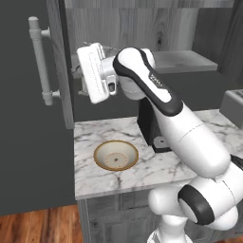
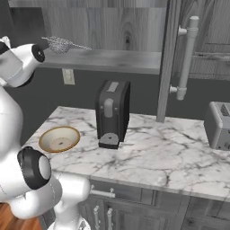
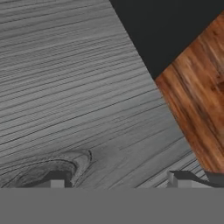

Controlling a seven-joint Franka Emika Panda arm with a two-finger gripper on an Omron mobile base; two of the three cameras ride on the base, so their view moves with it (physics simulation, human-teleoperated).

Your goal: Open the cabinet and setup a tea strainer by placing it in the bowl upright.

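The cabinet (image 1: 61, 61) stands open, and the tea strainer (image 2: 59, 44) lies on its shelf beside the raised hand. The gripper's (image 3: 116, 181) 2 fingertips sit wide apart, holding nothing. The bowl (image 1: 116, 155) rests on the marble counter (image 1: 142, 171) near a black coffee machine (image 2: 112, 113).

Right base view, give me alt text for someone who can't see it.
A silvery tea strainer lies on the shelf of the open cabinet, above a marble counter. Below sit a cream bowl, a dark coffee machine and a toaster; the white robot arm rises at left.
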